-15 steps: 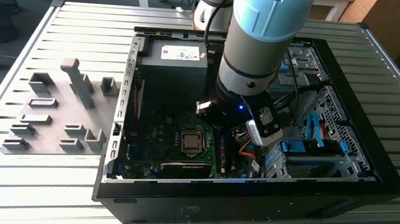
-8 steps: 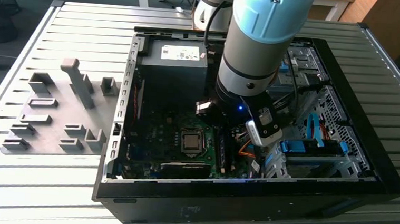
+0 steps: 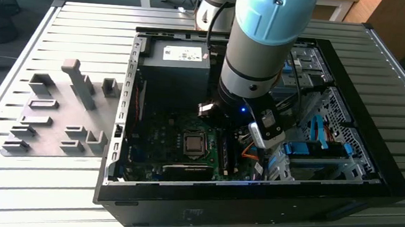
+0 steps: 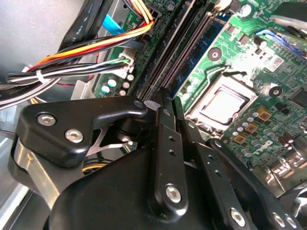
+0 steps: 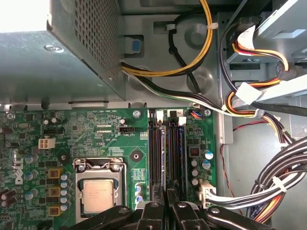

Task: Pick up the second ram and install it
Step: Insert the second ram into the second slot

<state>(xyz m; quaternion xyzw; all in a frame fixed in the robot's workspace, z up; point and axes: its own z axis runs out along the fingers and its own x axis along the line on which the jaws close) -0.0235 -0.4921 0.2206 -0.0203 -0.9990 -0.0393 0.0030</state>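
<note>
My gripper [image 5: 166,205] is low inside the open computer case [image 3: 124,156], over the memory slots of the green motherboard [image 5: 96,129]. Its two black fingers [image 4: 165,143] lie side by side, shut, with their tips partway along the slots. A thin blue stick, the second ram [image 5: 168,158], stands edge-on in a slot directly in line with the fingertips. I cannot tell whether the tips touch it. Another blue strip [image 5: 183,158] sits two slots over. In the exterior view the arm's wrist [image 3: 256,114] reaches down into the case.
The processor socket [image 5: 100,191] lies beside the slots. The grey power supply [image 5: 57,48] is at the far end of the board. Bundled cables [image 5: 268,187] hang close to the slots on the other side. Light-blue drive clips [image 3: 307,150] fill the case's side bay. A grey fixture plate [image 3: 52,119] lies outside the case.
</note>
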